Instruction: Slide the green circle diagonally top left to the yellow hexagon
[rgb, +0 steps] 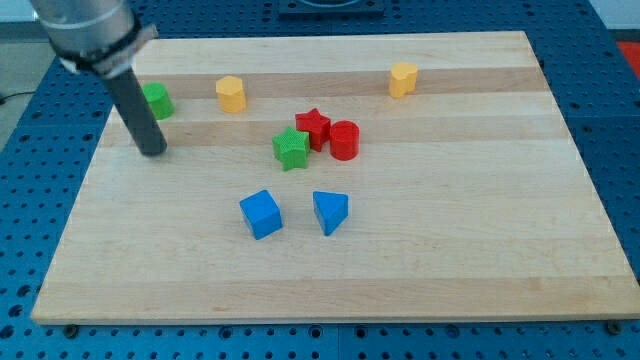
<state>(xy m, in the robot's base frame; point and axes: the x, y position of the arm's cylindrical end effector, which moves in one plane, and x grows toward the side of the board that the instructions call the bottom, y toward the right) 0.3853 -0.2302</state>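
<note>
Circle (158, 100) above my tip (153, 153) (view's L)

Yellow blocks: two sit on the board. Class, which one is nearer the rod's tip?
The left yellow block, beside the green circle. My tip rests just below-left; the other yellow block sits far right.

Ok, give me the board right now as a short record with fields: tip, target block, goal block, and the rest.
tip: my tip rests on the board at the view's left
target: green circle, just above the tip, partly hidden by the rod
goal: yellow hexagon, right of the green circle, apart from it
other yellow block, top right
centre cluster: green star, red star, red cylinder
bottom: blue cube, blue triangle
</note>
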